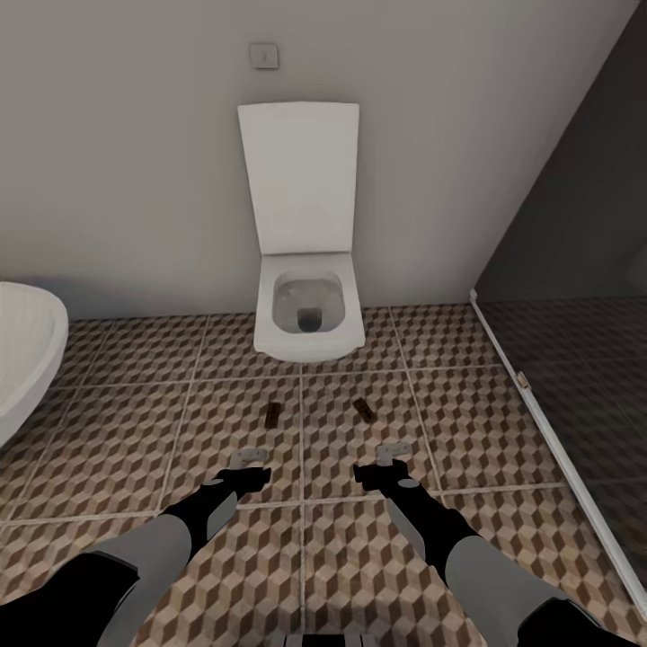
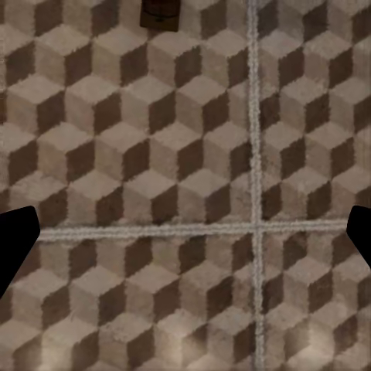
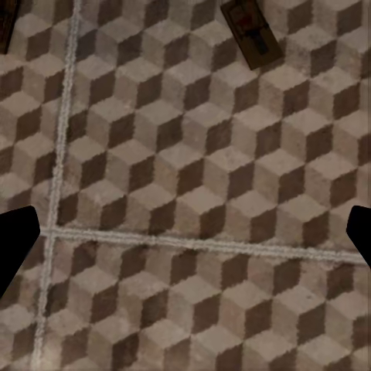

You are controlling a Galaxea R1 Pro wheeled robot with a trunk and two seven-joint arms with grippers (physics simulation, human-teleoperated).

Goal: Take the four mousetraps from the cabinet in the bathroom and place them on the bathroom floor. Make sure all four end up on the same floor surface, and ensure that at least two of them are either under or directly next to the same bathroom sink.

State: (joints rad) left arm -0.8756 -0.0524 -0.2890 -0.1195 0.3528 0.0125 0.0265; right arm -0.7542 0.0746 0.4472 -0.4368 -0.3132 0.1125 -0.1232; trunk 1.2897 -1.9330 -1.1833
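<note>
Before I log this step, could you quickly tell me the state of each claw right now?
Left claw: open, holding nothing, above the bathroom floor.
Right claw: open, holding nothing, above the same tiles.

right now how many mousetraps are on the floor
2. One mousetrap lies on the bathroom floor ahead of the left gripper; the other ahead of the right gripper, both before the toilet. Others may be hidden.

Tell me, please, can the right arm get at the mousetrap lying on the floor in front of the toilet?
Probably yes. The right end effector hangs open just short of the mousetrap, with bare bathroom floor between them.
</note>
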